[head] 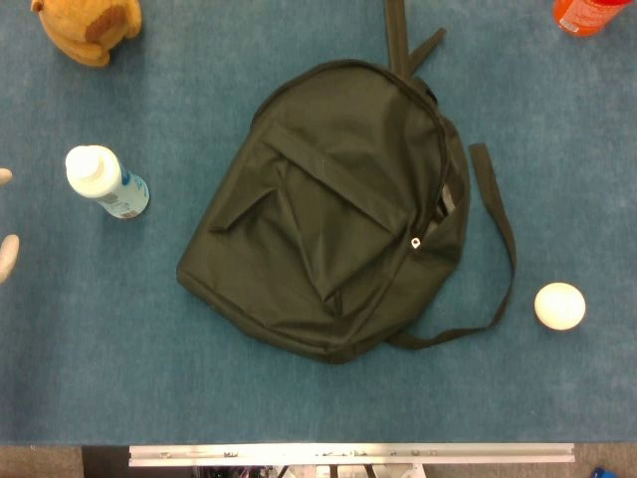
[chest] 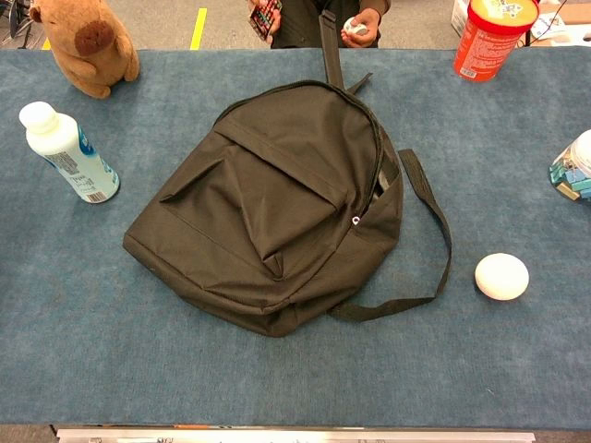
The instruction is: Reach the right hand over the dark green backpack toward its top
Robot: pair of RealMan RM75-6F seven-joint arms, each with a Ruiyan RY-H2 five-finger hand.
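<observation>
A dark green backpack (head: 338, 209) (chest: 268, 203) lies flat on the blue table cloth, front pocket up. Its top, with the carry strap (head: 396, 35) (chest: 329, 46), points to the far side. A shoulder strap (head: 503, 249) (chest: 434, 240) loops out on the right. The main zipper is partly undone, and its silver pull (head: 416, 242) (chest: 356, 221) sits on the right side. Two pale fingertips of my left hand (head: 6, 254) show at the left edge of the head view, apart and holding nothing. My right hand appears in neither view.
A white bottle (head: 105, 182) (chest: 66, 152) stands left of the backpack, with a brown plush toy (head: 88, 28) (chest: 88, 46) at the far left. A white ball (head: 559, 306) (chest: 501, 276) rests right of the strap. An orange tub (chest: 494, 37) and a jar (chest: 574, 166) stand right.
</observation>
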